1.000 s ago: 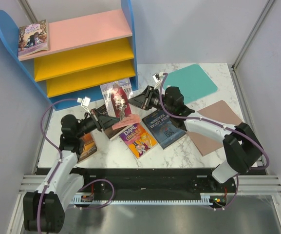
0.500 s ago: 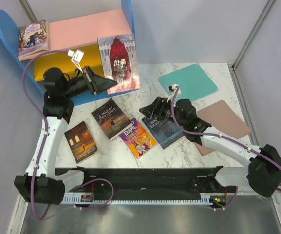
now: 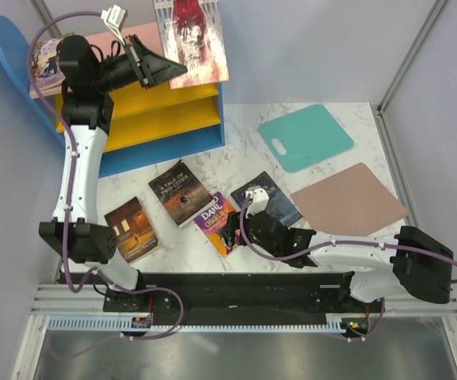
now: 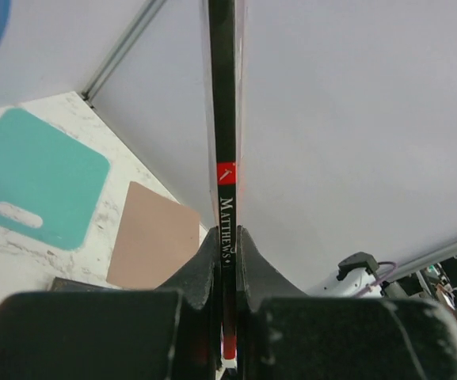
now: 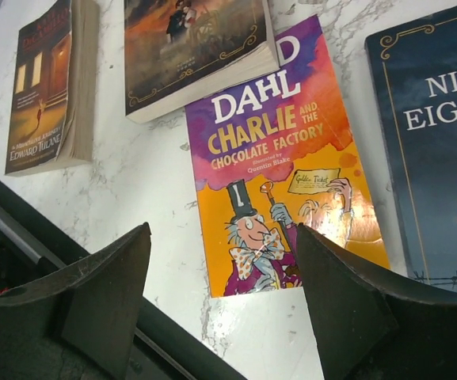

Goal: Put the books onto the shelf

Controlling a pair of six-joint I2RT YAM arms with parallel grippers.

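Tabletop [image 3: 244, 134] — Dahl book [image 5: 276, 182] below right tool [image 5: 224, 237]

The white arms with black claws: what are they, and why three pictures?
They are two robot arms bolted at the near edge of the table. The wide picture is from a fixed camera overhead; the other two are from a camera on each wrist, looking along its own claw. The left claw is shut on a dark red book, raised by the shelf; its wrist view shows the spine edge-on. The right claw is open and empty, facing the Dahl book. Beside it lie a brown-orange book, A Tale of Two Cities and Nineteen Eighty-Four, plus a teal mat and a pinkish mat.
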